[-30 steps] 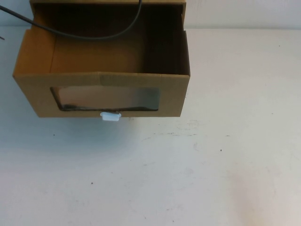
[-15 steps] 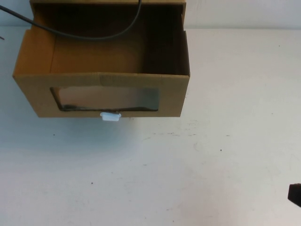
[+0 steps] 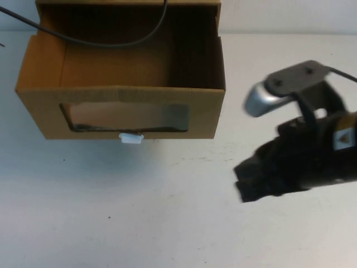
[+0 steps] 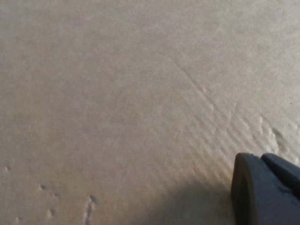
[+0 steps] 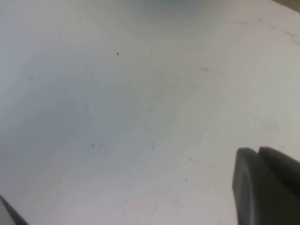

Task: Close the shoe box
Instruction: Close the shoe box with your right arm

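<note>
- Shoe box (image 3: 120,84) sits at the far left of the white table (image 3: 184,223), drawer pulled out toward the robot, interior open to above. Front panel carries a dark window (image 3: 125,117) and a white pull tab (image 3: 131,138) at its bottom edge. A black cable (image 3: 111,42) drapes across the opening at the back.
- Right gripper (image 3: 251,187) hovers above bare table, right of the box front and nearer the robot, clear of the cardboard. Blurred in the high view; how far its fingers are parted cannot be told, and nothing is seen in it. Right wrist view shows mostly table surface.
- Left gripper (image 4: 265,187) is not in the high view; its wrist camera shows plain cardboard (image 4: 117,103) close by. Spread of the fingers: cannot tell.
- Judgement: approach phase, closing not started.
- To do it well: bring the right gripper to the front panel near centre, at window height, and push straight back, squarely, so the drawer does not skew and jam.
- Risk: an off-centre push may rotate the whole box; the cable could snag.
</note>
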Tool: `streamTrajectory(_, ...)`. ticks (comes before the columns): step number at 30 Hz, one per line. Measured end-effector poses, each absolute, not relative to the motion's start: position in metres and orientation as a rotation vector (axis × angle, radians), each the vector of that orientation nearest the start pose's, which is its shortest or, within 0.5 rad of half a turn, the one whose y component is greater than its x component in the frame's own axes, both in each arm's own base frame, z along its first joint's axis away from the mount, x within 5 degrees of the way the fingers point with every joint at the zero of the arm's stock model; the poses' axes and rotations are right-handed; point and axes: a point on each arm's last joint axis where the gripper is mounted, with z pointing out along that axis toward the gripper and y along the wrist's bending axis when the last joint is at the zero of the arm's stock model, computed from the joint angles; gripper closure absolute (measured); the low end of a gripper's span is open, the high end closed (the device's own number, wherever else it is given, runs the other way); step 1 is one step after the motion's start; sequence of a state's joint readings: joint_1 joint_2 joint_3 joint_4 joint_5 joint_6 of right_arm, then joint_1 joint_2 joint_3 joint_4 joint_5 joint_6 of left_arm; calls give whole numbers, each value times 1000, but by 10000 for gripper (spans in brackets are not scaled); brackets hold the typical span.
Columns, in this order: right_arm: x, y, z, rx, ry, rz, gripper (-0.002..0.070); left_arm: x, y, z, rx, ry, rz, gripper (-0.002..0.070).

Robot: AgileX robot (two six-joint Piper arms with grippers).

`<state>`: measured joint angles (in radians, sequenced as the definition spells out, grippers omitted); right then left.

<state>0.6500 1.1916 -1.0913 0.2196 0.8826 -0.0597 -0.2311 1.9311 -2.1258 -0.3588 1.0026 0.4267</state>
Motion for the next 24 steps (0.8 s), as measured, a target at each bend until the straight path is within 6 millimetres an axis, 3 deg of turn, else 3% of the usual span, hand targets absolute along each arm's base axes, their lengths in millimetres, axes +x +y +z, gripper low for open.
streamTrajectory(2, 178, 188, 351, -870, 2311, 443, 687, 420, -126, 409, 665, 2146, -341, 677)
streamTrajectory(7, 162, 238, 360, -948, 1984, 353, 687, 420, -126, 409, 664, 2146, -341, 677)
streamTrajectory(12, 167, 255, 371, -870, 1761, 343, 687, 420, -126, 409, 664, 2146, -341, 677)
streamTrajectory(24, 187, 293, 350, -862, 1717, 338, 687, 420, -126, 409, 660, 2148, -344, 677)
